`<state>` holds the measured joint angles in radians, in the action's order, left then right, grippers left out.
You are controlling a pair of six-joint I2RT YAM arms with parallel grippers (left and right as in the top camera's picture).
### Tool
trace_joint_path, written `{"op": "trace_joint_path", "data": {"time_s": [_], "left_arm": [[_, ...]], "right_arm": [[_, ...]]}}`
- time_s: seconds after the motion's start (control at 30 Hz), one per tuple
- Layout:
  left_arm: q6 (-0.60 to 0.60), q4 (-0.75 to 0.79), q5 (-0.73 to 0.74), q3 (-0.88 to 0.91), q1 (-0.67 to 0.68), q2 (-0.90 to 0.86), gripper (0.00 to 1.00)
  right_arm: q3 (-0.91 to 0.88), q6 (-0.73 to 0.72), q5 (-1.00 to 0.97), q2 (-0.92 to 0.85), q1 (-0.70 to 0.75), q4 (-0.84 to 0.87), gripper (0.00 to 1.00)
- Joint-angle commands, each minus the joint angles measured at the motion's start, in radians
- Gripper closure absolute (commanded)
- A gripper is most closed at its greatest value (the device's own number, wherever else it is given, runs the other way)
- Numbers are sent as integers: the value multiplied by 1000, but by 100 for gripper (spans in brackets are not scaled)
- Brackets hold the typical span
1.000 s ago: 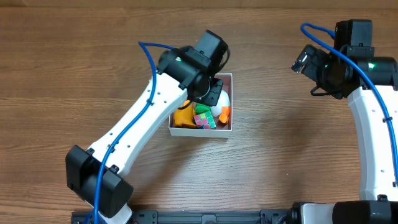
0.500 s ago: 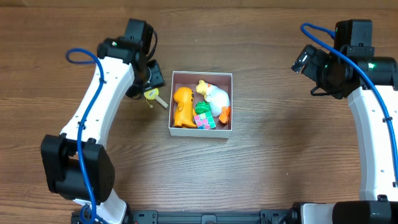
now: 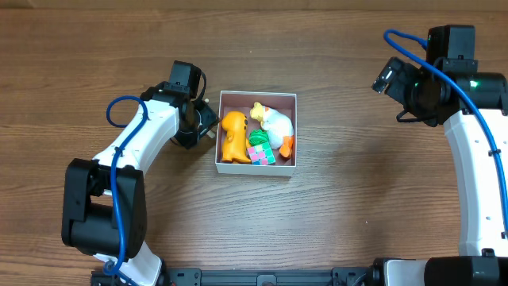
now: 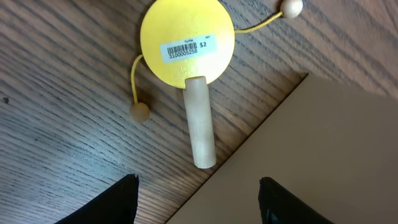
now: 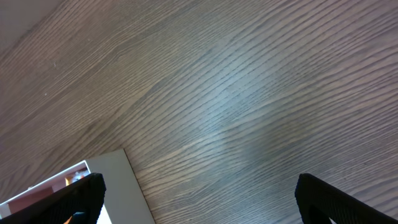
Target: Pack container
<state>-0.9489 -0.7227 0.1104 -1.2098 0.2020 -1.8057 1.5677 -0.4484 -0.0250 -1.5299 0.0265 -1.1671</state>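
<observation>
The container [image 3: 256,166] is a white-walled square box with a pink inside, at the table's middle. It holds an orange dinosaur [image 3: 232,135], a white and yellow duck [image 3: 275,121], a green and pink cube [image 3: 260,150] and a small orange piece [image 3: 286,144]. My left gripper [image 3: 197,127] is open and empty just left of the box. In the left wrist view a yellow rattle drum [image 4: 186,40] with a wooden handle lies on the table ahead of the open jaws [image 4: 199,205], beside the box wall [image 4: 336,143]. My right gripper [image 3: 389,77] is open and empty at the far right.
The right wrist view shows bare wood and the box's corner [image 5: 118,186] by the left jaw. The rattle drum's two beads on strings [image 4: 139,111] lie spread on the table. The left arm hides the drum in the overhead view.
My left arm swung from over the container out to the table on its left, then drew in close to the left wall, covering the yellow drum. The right arm has not moved.
</observation>
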Motion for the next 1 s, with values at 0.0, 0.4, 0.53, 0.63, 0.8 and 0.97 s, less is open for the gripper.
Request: {"op": "trace_joint_path", "data": {"time_s": [0.0, 0.4, 0.53, 0.63, 0.8, 0.97], "left_arm": [[-89, 24, -35, 11, 1, -6, 35], [-102, 64, -3, 10, 1, -164, 33], [-101, 74, 13, 10, 1, -206, 33], [-84, 74, 14, 10, 1, -208, 44], [-68, 47, 15, 7, -1, -208, 82], [0, -58, 21, -24, -20, -194, 96]], "right_arm": [[4, -3, 1, -2, 2, 6, 0], [4, -3, 1, -2, 2, 6, 0], [4, -3, 1, -2, 2, 6, 0], [4, -3, 1, -2, 2, 6, 0], [4, -3, 1, -2, 2, 6, 0], [4, -3, 1, -2, 2, 6, 0]]}}
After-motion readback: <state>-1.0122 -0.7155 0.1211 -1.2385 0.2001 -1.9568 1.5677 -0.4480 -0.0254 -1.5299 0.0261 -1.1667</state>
